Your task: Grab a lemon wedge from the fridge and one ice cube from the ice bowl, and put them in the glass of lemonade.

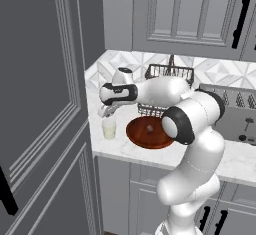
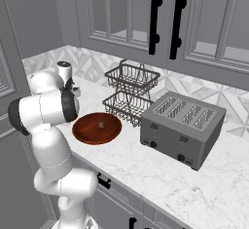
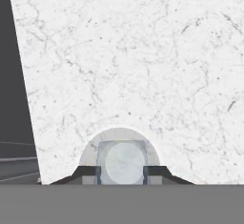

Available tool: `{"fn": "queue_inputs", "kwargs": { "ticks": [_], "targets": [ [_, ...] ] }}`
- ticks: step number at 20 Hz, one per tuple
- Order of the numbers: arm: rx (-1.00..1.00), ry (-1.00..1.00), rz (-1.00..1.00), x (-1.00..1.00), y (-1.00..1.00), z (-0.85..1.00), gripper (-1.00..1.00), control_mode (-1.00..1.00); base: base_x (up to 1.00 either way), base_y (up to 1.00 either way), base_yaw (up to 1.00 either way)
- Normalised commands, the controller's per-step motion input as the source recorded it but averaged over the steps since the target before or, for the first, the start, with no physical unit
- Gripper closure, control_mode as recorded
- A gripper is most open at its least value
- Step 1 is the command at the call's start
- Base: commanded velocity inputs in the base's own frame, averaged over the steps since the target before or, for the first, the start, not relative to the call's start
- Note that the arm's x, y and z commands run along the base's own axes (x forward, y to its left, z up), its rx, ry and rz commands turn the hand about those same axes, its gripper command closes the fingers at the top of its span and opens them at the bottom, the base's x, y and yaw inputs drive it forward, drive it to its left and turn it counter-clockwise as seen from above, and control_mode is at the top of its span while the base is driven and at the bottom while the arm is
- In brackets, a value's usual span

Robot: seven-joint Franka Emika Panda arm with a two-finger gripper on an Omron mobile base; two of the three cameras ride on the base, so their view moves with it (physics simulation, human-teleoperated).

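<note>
My gripper point(image 3: 121, 173) is shut on the ice cube point(image 3: 123, 161), a translucent block held between the two dark fingertips. It hangs directly above the glass of lemonade point(image 1: 109, 128), whose rounded rim point(image 3: 88, 149) shows just behind the cube. The glass stands on the marble counter near its left end, with the gripper point(image 1: 105, 112) just over it. To the right of the glass sits the ice bowl point(image 1: 148, 132) point(image 2: 97, 128), reddish-brown, with a tiny cube point(image 1: 150, 127) inside. The lemon wedge and the fridge are out of view.
A dark wire basket point(image 2: 130, 92) stands behind the bowl against the tiled wall. A grey toaster point(image 2: 182, 125) is to the right. A tall dark panelled door point(image 1: 40, 104) borders the counter's left end. Cabinets with black handles point(image 2: 154, 18) hang above.
</note>
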Motion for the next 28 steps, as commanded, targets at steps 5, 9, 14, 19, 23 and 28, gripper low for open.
{"fn": "queue_inputs", "kwargs": {
  "ticks": [5,9,14,19,23,28],
  "targets": [
    [0.0,-0.03,0.0,-0.08,0.0,-0.04,1.0,-1.0,0.0,0.0,0.0],
    [0.0,-0.09,0.0,-0.24,0.0,0.0,1.0,-1.0,0.0,0.0,0.0],
    [0.0,-0.03,0.0,-0.05,-0.01,-0.01,1.0,-1.0,0.0,0.0,0.0],
    [0.0,0.0,0.0,0.0,-0.04,-0.03,1.0,-1.0,0.0,0.0,0.0],
    [0.0,0.0,0.0,0.09,-0.04,0.0,1.0,-1.0,0.0,0.0,0.0],
    [0.0,0.0,0.0,0.1,0.0,-0.01,1.0,-1.0,0.0,0.0,0.0]
  ]
}}
